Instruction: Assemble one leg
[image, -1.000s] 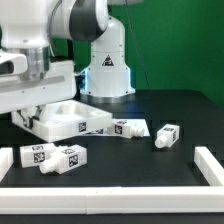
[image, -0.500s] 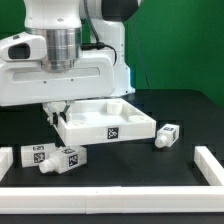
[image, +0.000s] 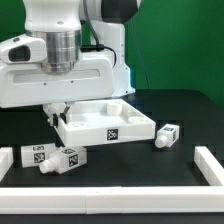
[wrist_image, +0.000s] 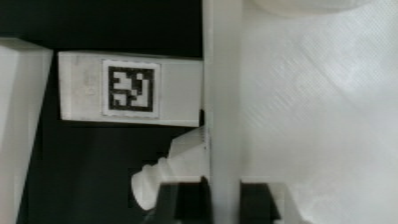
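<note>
My gripper (image: 60, 108) is shut on the rim of the large white square table top (image: 108, 122), at the middle of its side on the exterior view's left. In the wrist view the dark fingers (wrist_image: 183, 205) stand on either side of the white rim wall (wrist_image: 226, 90), with the gripper (wrist_image: 222, 205) closed around it. A white tagged leg (wrist_image: 121, 88) lies beside that wall, with a round stub (wrist_image: 169, 172) close to it. In the exterior view two legs (image: 35, 153) (image: 66, 159) lie at the front left and one leg (image: 167, 135) lies right of the table top.
White border rails run along the front (image: 110, 195), the right (image: 210, 165) and the left (image: 5, 160) of the black table. The arm's white base (image: 108, 55) stands behind the table top.
Over the last second the arm and the held table top shifted toward the exterior view's right. The leg that lay beside the table top's right side no longer shows. Little moved in the last half second.
</note>
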